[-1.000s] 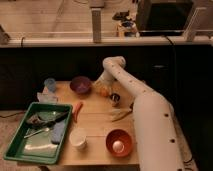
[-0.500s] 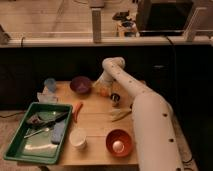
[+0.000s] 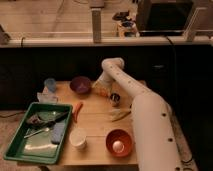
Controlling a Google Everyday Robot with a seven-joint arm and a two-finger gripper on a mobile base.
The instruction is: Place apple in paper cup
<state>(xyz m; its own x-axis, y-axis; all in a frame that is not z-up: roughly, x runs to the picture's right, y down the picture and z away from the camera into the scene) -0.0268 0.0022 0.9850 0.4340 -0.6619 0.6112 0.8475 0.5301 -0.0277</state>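
Observation:
The white arm reaches from the lower right over the wooden table (image 3: 97, 122). My gripper (image 3: 102, 89) is down at the far middle of the table, just right of a purple bowl (image 3: 80, 84). A small orange-yellow shape that looks like the apple (image 3: 101, 93) sits right at the gripper, partly hidden by it. The white paper cup (image 3: 77, 137) stands upright near the table's front edge, well in front and left of the gripper.
An orange bowl (image 3: 119, 142) holding a white egg-like ball (image 3: 117, 146) stands right of the paper cup. A carrot (image 3: 77, 111), a green tray (image 3: 20, 147) with utensils, a bluish cup (image 3: 50, 84), a small dark can (image 3: 115, 98) and a pale flat object (image 3: 119, 115) are also on the table.

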